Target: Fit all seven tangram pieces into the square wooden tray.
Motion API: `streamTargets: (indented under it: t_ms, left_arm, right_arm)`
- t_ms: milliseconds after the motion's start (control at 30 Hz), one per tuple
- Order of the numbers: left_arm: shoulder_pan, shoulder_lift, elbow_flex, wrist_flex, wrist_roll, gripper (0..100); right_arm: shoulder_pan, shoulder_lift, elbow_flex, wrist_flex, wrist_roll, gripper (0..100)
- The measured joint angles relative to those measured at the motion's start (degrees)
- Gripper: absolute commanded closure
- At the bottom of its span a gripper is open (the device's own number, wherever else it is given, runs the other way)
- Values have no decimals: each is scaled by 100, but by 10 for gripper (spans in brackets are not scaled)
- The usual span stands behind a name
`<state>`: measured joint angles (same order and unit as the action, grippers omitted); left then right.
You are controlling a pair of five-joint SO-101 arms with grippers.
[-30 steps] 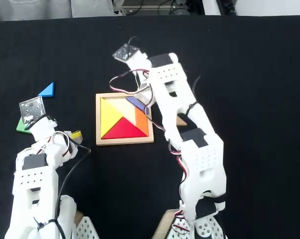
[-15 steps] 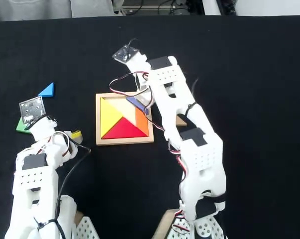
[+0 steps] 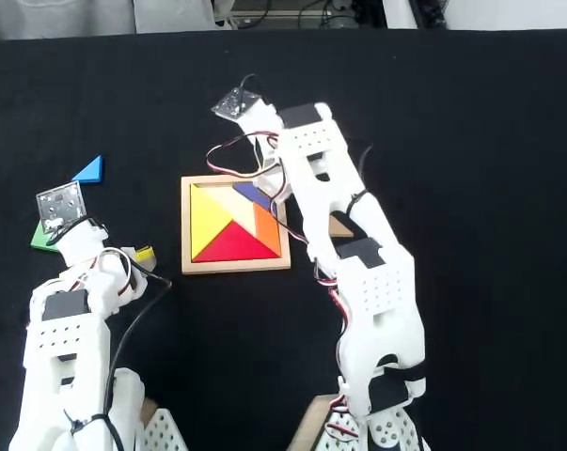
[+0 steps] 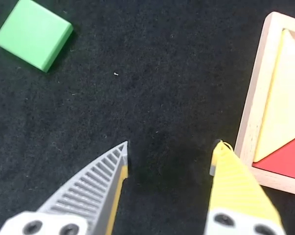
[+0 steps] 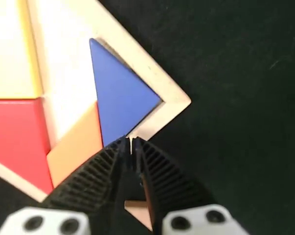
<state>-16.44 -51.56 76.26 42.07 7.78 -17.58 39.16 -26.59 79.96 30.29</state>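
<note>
Main risk: our right gripper (image 5: 131,143) is clenched on nothing, with its tips at the edge of the dark blue triangle (image 5: 119,95), just beside the corner rim of the tray (image 5: 172,100). If we push from here, we judge the triangle could ride up onto the rim or jam against the orange piece (image 5: 74,147). A hard shove could also slide the whole tray across the table (image 3: 452,141), since nothing pins it.

Our left gripper (image 4: 171,149) is released and empty. It hovers over bare table between the green square (image 4: 34,33) and the tray rim.

In the tray:
- yellow triangle (image 3: 206,218)
- red triangle (image 3: 234,244)
- orange piece
- dark blue triangle, in the far corner on the right arm's side
- a pale patch (image 5: 64,78) between yellow and blue; we can't tell whether it is bare floor or a pale piece

Outside the tray are the green square and the light blue triangle (image 3: 90,170), well apart from it. If the remaining gap doesn't match those shapes, we judge they won't seat.
</note>
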Motion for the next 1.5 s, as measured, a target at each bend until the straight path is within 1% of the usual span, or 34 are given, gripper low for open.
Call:
streamTargets:
  t_ms: [200, 333, 433, 600, 767, 867, 967, 1067, 1200, 1333, 1500]
  left_arm:
    - [0, 0, 0, 0, 0, 733]
    - [0, 0, 0, 0, 0, 733]
    - [0, 0, 0, 0, 0, 733]
    - [0, 0, 0, 0, 0, 733]
    - [0, 0, 0, 0, 0, 733]
    - [0, 0, 149, -141, 0, 733]
    - [0, 0, 255, -352, 0, 733]
    - [0, 0, 255, -413, 0, 733]
    - [0, 0, 255, -422, 0, 733]
    - [0, 0, 255, -422, 0, 733]
    - [0, 0, 255, -422, 0, 733]
  right_arm:
    - [0, -141, -105, 492, -132, 987]
    - [0, -791, 26, 598, -290, 987]
    - [62, -1363, 536, 598, -316, 987]
    - [448, -2259, 2048, -79, -325, 988]
    - [791, -3209, 3851, -1169, -396, 988]
    - [993, -3754, 4738, -1785, -826, 987]
    - [1222, -4132, 5257, -2189, -1363, 987]
    - [1248, -4193, 5319, -2365, -1582, 987]
    - [941, -4123, 5319, -2418, -1644, 987]
    - [624, -3560, 5187, -2418, -1644, 987]
    - [624, -2875, 4791, -2145, -1653, 988]
